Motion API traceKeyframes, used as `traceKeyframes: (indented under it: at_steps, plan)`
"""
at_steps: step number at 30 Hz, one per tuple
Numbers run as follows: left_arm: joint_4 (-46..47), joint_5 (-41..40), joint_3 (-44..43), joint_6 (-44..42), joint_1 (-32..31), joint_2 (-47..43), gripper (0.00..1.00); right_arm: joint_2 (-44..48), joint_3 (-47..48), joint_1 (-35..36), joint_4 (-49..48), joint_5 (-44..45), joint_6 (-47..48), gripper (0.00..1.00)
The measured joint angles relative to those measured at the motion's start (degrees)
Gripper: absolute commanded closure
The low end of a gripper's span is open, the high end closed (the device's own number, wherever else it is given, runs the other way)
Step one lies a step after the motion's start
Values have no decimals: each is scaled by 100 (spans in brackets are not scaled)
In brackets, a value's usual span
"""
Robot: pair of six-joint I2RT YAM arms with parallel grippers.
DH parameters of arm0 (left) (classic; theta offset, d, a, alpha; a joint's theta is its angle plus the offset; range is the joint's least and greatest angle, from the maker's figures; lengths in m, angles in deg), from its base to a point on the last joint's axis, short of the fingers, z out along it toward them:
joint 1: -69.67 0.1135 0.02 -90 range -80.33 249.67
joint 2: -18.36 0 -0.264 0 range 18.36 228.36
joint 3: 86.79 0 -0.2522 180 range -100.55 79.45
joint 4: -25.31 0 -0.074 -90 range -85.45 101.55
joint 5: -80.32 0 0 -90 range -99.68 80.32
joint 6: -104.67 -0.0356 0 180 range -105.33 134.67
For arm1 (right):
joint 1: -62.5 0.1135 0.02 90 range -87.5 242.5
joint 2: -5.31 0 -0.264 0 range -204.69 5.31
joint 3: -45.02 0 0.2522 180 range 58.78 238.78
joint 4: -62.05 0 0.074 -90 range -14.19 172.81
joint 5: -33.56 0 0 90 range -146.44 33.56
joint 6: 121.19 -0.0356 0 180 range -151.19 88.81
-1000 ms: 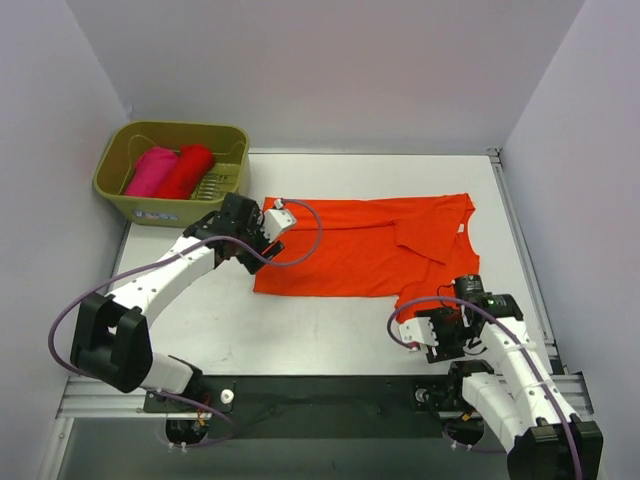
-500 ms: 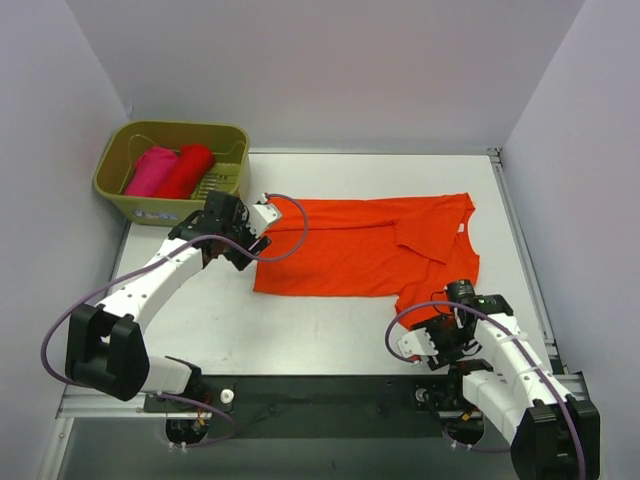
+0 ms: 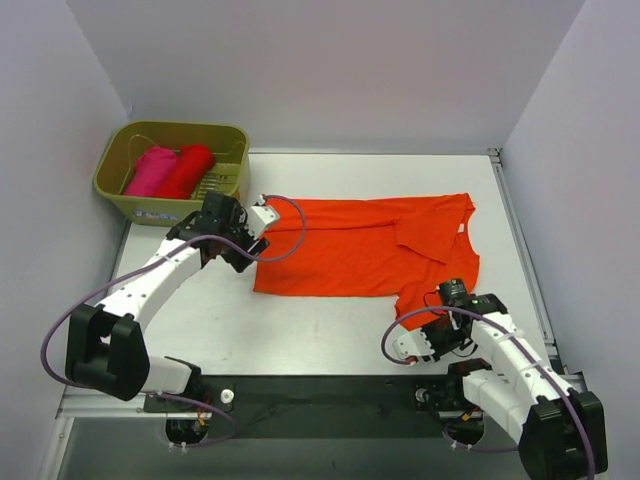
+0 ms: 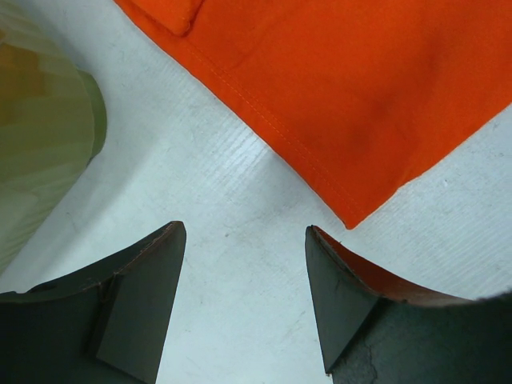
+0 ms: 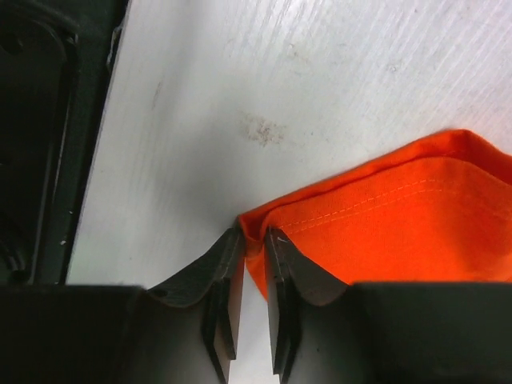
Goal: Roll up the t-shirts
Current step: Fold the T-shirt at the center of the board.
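Observation:
The orange t-shirt [image 3: 360,245] lies flat across the table's middle, its right part folded over. My right gripper [image 5: 254,240] is shut on the shirt's near right sleeve corner [image 5: 384,216], low on the table at the front right [image 3: 432,325]. My left gripper [image 4: 244,240] is open and empty over bare table just left of the shirt's left hem [image 4: 336,104]; it shows in the top view [image 3: 245,235]. The red t-shirt [image 3: 188,168] and the magenta-pink t-shirt [image 3: 150,170] lie rolled in the basket.
The olive-green basket [image 3: 230,150] stands at the back left, close to my left arm; its wall shows in the left wrist view [image 4: 40,144]. A dark rail [image 3: 320,395] runs along the table's near edge. White walls close in on three sides.
My left gripper has pulled back left off the shirt's left edge. My right gripper has lowered slightly and closed on the sleeve corner.

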Motion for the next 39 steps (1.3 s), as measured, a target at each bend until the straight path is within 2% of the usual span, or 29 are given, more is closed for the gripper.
traceKeyframes:
  at_steps: [4,8,12,16,24,28,34,39]
  plan:
    - [-282,372,76,-146,26,0,30,-149,140,153,105,-2,-400,100]
    - [-562,968,304,-796,28,-114,30,-55,595,144,356,9,-1128,100]
    - [-1060,1700,761,-1926,31,-645,32,369,905,140,439,111,-2218,100]
    - [-1311,2098,1069,-2927,31,-929,34,673,916,140,466,321,-3270,100]
    - [-767,2258,1786,-4111,31,-909,36,894,890,140,356,817,-4922,100]
    - [-328,2284,1773,-4385,31,-564,42,813,890,140,297,911,-5324,100]
    - [-179,2280,1523,-4723,31,42,50,542,896,140,243,992,-5442,100]
    - [-72,2142,1519,-4911,31,310,53,313,975,140,146,1012,-5484,100]
